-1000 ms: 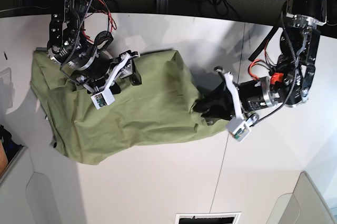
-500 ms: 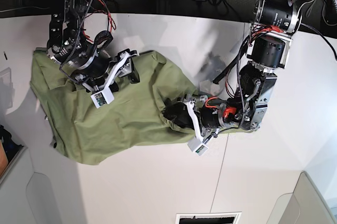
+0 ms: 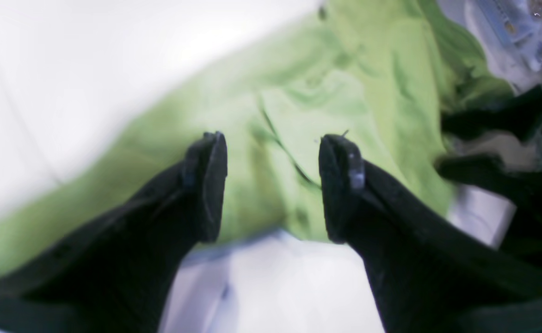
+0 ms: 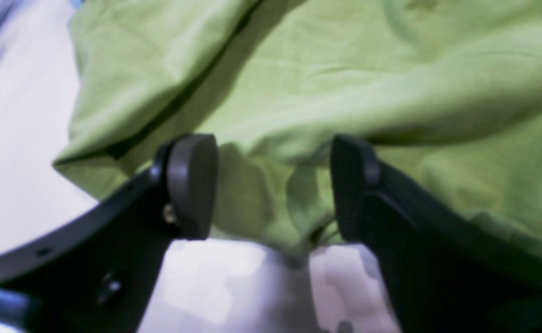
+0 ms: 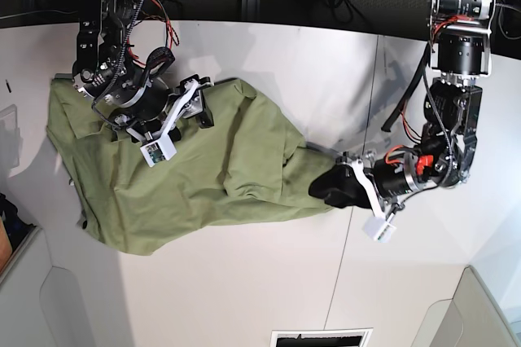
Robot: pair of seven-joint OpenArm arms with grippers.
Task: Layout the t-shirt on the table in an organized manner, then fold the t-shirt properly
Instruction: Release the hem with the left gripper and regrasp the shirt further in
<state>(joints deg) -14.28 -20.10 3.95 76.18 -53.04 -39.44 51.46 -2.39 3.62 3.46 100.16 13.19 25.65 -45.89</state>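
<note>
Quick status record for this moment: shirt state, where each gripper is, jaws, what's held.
shirt: t-shirt lies rumpled and bunched on the table, not spread flat
left gripper: jaws open, at the shirt's edge, cloth behind the gap, nothing clamped
right gripper: jaws open, low over a wrinkled fold of the shirt
held: nothing visibly gripped by either
folding: not yet begun

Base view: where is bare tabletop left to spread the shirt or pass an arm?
Free: the white panelled table below the olive-green cloth t-shirt, and the strip above it between both arms. Crowded: the shirt's upper left under the right gripper, and its right tip by the left gripper.
</note>
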